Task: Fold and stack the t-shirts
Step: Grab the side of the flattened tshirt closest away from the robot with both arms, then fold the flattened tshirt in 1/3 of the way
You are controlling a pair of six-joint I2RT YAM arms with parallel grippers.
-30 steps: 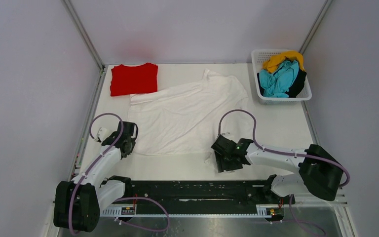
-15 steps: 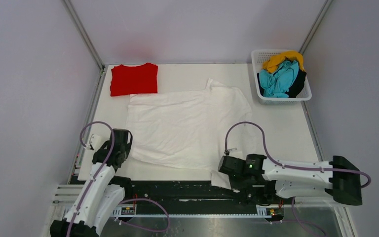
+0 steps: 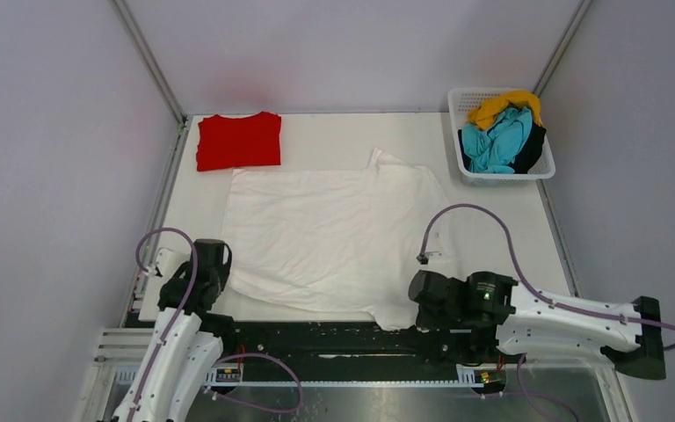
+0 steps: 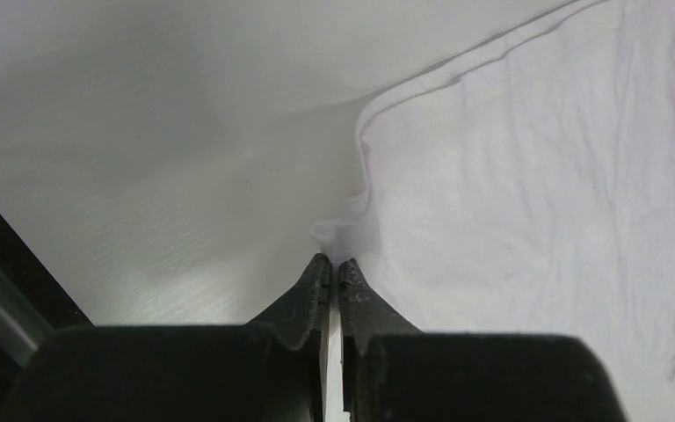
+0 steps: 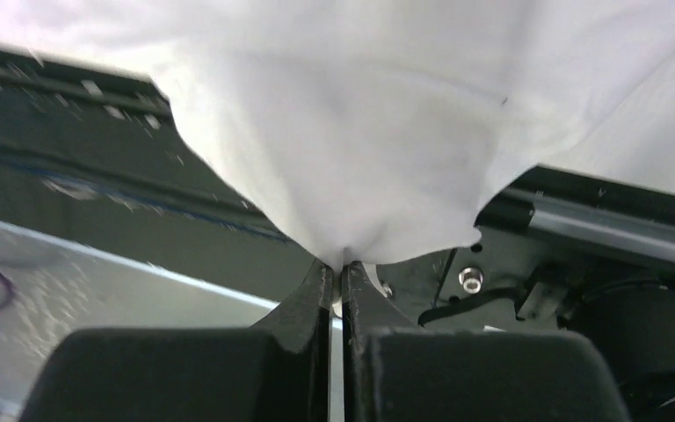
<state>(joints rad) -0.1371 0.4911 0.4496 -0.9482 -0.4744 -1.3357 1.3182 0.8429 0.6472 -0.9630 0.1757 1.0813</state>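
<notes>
Two grippers hold the one white t-shirt (image 3: 334, 233) by its near side, so we judge the step in hand to be spreading, not yet folding. The shirt lies mostly flat across the middle of the table (image 3: 492, 220), collar end toward the far right, with a few soft wrinkles.

The left gripper (image 4: 332, 262) is pinched closed on a small pucker at the shirt's near-left corner, low on the table. The right gripper (image 5: 336, 268) is also clamped on cloth: the near sleeve's end bunches into its tips, and that sleeve has been drawn past the table's edge, over the black rail (image 3: 343, 338).

The red t-shirt (image 3: 238, 141) sits folded at the far-left corner, well apart from the white one (presumably the start of the stack). The teal t-shirt (image 3: 497, 141), yellow t-shirt (image 3: 503, 105) and black t-shirt (image 3: 534, 151) lie heaped in the basket (image 3: 501, 178) at the far right.

Next, we think the near sleeve must go back onto the table so the near side lies straight and level with the left corner. Both grips should keep even tension while doing so, since slack would bring the wrinkles back. Only then should the jaws let go and the first fold begin.
</notes>
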